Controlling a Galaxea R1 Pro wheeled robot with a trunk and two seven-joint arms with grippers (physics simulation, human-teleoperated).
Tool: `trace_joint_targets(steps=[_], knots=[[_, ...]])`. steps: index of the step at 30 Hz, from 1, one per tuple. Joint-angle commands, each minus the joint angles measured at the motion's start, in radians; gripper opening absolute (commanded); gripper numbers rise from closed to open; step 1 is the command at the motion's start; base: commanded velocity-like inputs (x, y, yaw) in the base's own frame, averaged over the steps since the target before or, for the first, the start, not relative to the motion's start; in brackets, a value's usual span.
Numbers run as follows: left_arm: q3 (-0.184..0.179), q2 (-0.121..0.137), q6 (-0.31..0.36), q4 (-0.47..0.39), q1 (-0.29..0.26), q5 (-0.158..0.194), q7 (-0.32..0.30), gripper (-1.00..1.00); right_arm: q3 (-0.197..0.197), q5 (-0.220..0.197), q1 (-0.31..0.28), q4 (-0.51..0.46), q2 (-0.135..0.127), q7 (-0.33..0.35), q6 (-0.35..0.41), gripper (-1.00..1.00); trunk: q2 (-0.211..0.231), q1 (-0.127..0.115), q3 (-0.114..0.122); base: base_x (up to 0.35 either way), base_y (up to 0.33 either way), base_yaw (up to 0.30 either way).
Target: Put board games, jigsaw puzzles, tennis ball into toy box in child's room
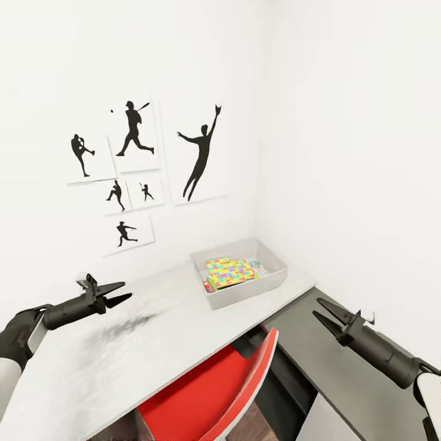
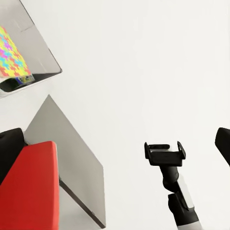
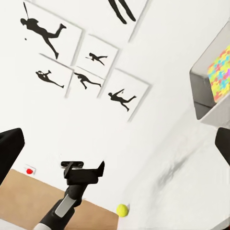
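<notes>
The tennis ball point(image 3: 122, 210) lies low in the right wrist picture, on the counter point(image 1: 153, 343) edge. It looks light, round and rolly, so pinch across its middle. Both the left end effector point(image 1: 116, 293) and right end effector point(image 1: 323, 312) are apart, holding nothing.
</notes>
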Motion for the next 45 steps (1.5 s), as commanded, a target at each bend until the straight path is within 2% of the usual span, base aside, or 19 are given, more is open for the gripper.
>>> trace_joint_targets(steps=[1, 5, 14, 20, 25, 27, 31, 36, 45], knots=[[0.000, 0.000, 0.011, 0.000, -0.001, -0.001, -0.004, 1.00, 0.001, 0.004, -0.001, 0.000, 0.000, 0.005, 0.005, 1.00, -0.002, 0.001, -0.001, -0.076, 0.118, 0.210], [-0.001, 0.000, 0.011, 0.000, -0.001, -0.001, -0.004, 1.00, 0.022, 0.004, -0.002, -0.002, 0.000, -0.005, 0.005, 1.00, -0.002, 0.001, 0.004, -0.097, 0.200, 0.211], [0.001, 0.000, 0.011, 0.000, -0.001, -0.001, -0.004, 1.00, 0.073, 0.003, -0.005, -0.008, 0.000, -0.109, 0.005, 1.00, -0.002, 0.001, 0.015, -0.096, 0.118, 0.211], [0.001, 0.000, 0.011, 0.000, -0.001, -0.001, -0.004, 1.00, 0.132, 0.004, -0.006, -0.008, 0.000, -0.141, 0.005, 1.00, -0.002, 0.001, 0.022, -0.083, 0.007, 0.213], [0.001, 0.000, 0.011, 0.000, -0.001, -0.001, -0.004, 1.00, 0.183, 0.003, -0.008, -0.011, 0.001, -0.247, 0.005, 1.00, -0.002, 0.001, 0.028, -0.082, 0.001, 0.215], [0.001, 0.000, 0.010, 0.000, -0.001, -0.001, -0.004, 1.00, 0.193, 0.002, -0.010, -0.011, 0.002, -0.288, 0.006, 1.00, -0.002, 0.001, 0.031, -0.081, 0.000, 0.217], [0.002, 0.000, 0.010, 0.000, -0.001, -0.001, -0.004, 1.00, 0.210, 0.002, -0.013, -0.011, 0.010, -0.330, 0.005, 1.00, -0.002, 0.001, 0.035, -0.082, 0.000, 0.217], [0.002, 0.000, 0.011, 0.000, -0.001, -0.001, -0.004, 1.00, 0.225, 0.003, -0.014, -0.011, 0.021, -0.357, 0.006, 1.00, -0.002, 0.001, 0.041, -0.124, 0.078, 0.217], [0.002, 0.000, 0.011, 0.000, -0.001, -0.001, -0.004, 1.00, 0.228, 0.002, -0.014, -0.011, 0.024, -0.388, 0.006, 1.00, -0.002, 0.001, 0.052, -0.187, 0.202, 0.217]])
